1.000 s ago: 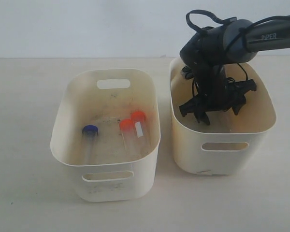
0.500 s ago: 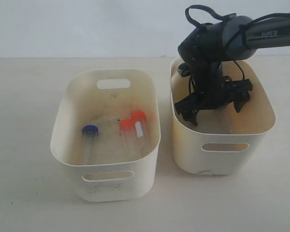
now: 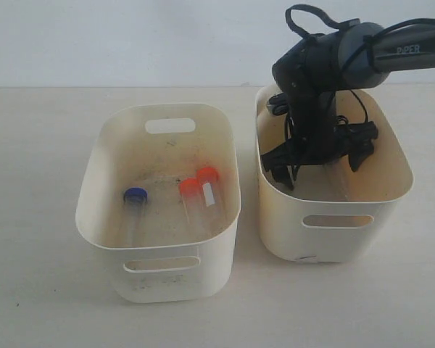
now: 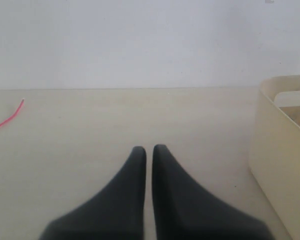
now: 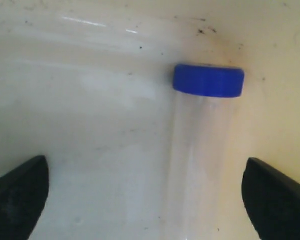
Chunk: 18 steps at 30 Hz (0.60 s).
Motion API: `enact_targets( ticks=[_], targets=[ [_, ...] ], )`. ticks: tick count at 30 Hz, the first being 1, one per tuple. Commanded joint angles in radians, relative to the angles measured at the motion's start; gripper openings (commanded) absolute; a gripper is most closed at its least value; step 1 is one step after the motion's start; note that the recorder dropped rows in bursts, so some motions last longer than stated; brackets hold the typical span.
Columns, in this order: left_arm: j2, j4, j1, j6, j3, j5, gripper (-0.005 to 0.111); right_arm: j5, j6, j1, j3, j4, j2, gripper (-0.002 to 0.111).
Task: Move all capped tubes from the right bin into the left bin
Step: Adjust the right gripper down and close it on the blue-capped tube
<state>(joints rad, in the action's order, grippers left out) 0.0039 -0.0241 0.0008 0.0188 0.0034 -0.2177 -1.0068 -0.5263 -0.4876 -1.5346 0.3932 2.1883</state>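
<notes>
- Your right hand hung inside the right bin, fingers spread wide apart, gripping nothing; in the wrist view a blue-capped tube lay on the bin floor between them, touching neither.
- Your left hand sat well above the worktop, fingers pressed together, empty; the tub wall beside it was probably the left bin, though too little showed to be sure.
- The left bin held three tubes on its smudged floor: another blue-capped one; two orange-capped tubes side by side, one white-labelled.
</notes>
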Motion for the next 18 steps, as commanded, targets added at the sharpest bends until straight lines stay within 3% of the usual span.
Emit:
enact_targets(
  ticks=[1,12,18],
  targets=[
    [-0.004,-0.002,0.000,-0.002,-0.003,0.009,0.004,-0.040,0.051,0.018,0.024,-0.088,0.075,0.101],
    [-0.004,-0.002,0.000,-0.002,-0.003,0.009,0.004,0.021,0.200,0.018,0.024,-0.315,0.081,0.101],
    [-0.004,-0.002,0.000,-0.002,-0.003,0.009,0.004,0.028,0.204,0.018,0.024,-0.319,0.081,0.101]
  ],
)
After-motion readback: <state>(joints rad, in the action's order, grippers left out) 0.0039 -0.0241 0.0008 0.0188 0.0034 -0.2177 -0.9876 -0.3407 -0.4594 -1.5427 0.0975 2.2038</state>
